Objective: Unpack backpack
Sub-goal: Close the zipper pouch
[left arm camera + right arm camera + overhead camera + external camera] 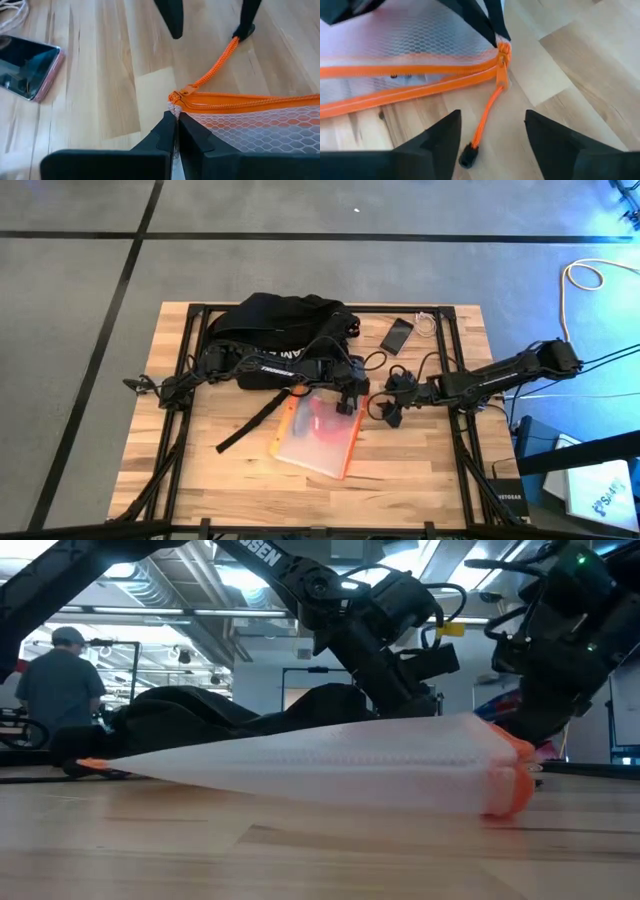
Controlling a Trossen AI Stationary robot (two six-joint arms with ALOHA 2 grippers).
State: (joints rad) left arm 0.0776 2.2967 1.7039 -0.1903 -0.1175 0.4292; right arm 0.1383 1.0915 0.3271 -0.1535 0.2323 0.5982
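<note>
A translucent mesh pouch [318, 435] with an orange zipper lies on the table in front of the black backpack [285, 320], which rests at the far edge. My left gripper [176, 116] reaches over the backpack and is shut on the pouch's far right corner. The zipper's orange pull cord [487, 117] trails from that corner across the wood. My right gripper [492, 135] stands open just right of the pouch, a finger on either side of the cord's black end [468, 156]. Whether a finger touches the cord, I cannot tell. My left gripper pinches the pouch's mesh corner [173, 107], right beside the end of the orange zipper, between its two fingertips. The fingers slant down from the table's far left. The rest of the pouch [300, 765] lies on the table.
A phone [397, 335] and a coil of white cable [428, 323] lie at the far right. A black backpack strap [255, 420] trails over the table left of the pouch. Bare wood lies toward the near edge. A person [60, 680] stands in the room beyond.
</note>
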